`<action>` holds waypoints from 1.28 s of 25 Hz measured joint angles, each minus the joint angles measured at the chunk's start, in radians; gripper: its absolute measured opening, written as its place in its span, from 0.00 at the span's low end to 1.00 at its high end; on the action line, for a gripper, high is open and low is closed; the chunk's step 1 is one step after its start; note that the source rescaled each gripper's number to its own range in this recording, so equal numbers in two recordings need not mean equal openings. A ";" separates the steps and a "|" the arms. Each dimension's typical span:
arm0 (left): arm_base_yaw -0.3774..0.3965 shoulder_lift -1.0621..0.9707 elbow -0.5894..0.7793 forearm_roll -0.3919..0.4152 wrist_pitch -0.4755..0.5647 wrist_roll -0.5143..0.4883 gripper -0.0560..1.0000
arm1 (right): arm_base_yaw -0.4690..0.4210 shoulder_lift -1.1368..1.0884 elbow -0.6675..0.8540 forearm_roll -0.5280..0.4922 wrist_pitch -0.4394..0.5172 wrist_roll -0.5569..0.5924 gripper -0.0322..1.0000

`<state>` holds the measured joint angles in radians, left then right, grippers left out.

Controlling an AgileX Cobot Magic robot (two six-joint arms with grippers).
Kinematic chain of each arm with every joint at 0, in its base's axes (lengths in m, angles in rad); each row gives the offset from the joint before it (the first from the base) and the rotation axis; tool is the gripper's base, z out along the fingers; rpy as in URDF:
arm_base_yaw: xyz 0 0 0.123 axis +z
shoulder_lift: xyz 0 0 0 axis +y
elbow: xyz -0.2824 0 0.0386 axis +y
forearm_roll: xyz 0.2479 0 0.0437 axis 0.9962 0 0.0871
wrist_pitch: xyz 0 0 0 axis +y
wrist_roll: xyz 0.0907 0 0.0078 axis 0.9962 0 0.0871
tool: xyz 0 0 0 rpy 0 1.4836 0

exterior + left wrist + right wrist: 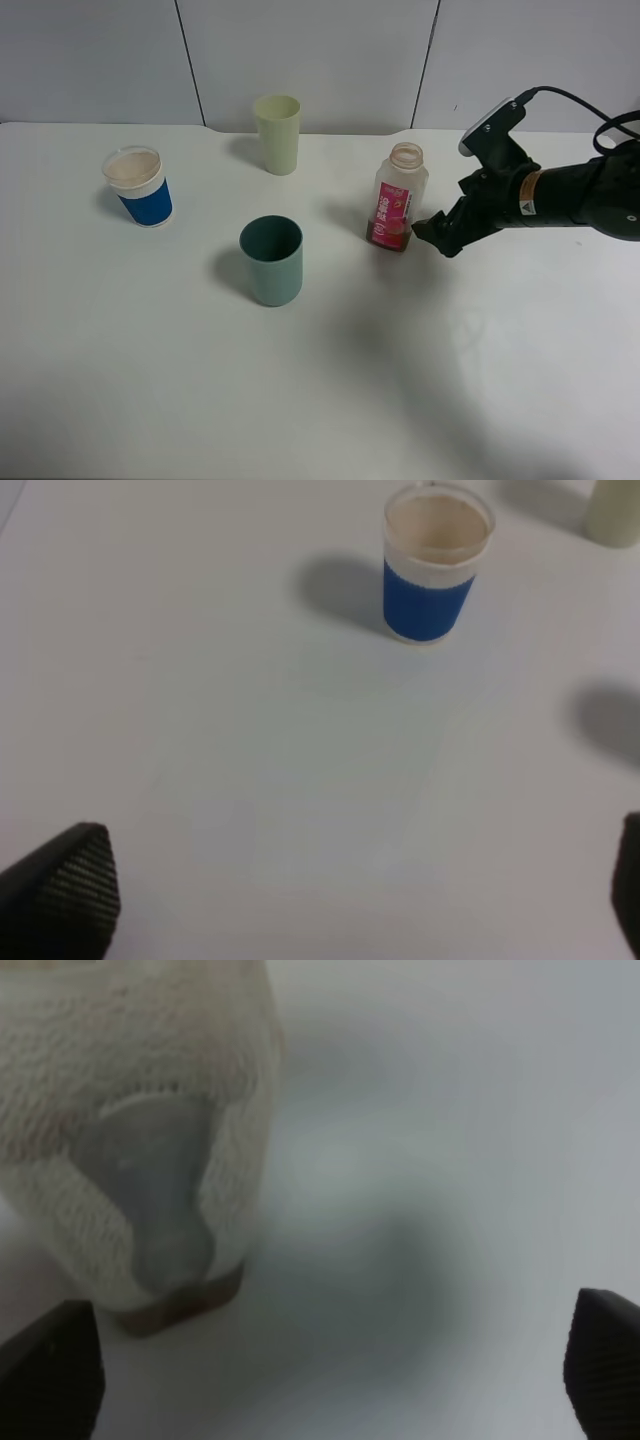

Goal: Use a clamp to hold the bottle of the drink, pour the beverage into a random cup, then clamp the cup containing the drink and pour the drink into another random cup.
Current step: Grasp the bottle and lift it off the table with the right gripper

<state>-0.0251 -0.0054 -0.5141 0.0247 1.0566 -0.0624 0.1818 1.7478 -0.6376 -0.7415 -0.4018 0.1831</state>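
Standing upright on the white table (450, 380), a small clear plastic bottle with a pink-red label (398, 200) holds a little reddish-brown liquid (388, 238) at its base. The black right gripper (432, 232) sits just beside the bottle's lower part, jaws spread wide, grasping nothing.

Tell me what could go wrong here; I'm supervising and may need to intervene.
The uncapped drink bottle sits off-centre before the open right end effector; one side may hit first and tip it. The beverage is a shallow layer, so pouring into the teal cup likely needs a steep tilt and might miss.
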 joint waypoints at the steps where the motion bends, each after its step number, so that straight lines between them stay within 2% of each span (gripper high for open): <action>1: 0.000 0.000 0.000 0.000 0.000 0.000 1.00 | 0.002 0.004 -0.010 -0.006 0.000 0.005 0.85; 10: 0.000 0.000 0.000 0.000 0.000 0.000 1.00 | 0.012 0.058 -0.039 -0.039 -0.008 0.036 0.85; 25: 0.000 0.000 0.000 0.000 0.000 0.000 1.00 | 0.032 0.099 -0.044 -0.060 -0.102 0.039 0.85; 32: 0.000 0.000 0.000 0.000 0.000 0.000 1.00 | 0.055 0.157 -0.103 -0.069 -0.119 0.039 0.85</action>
<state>-0.0251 -0.0054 -0.5141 0.0247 1.0566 -0.0624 0.2367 1.9044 -0.7409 -0.8105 -0.5207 0.2221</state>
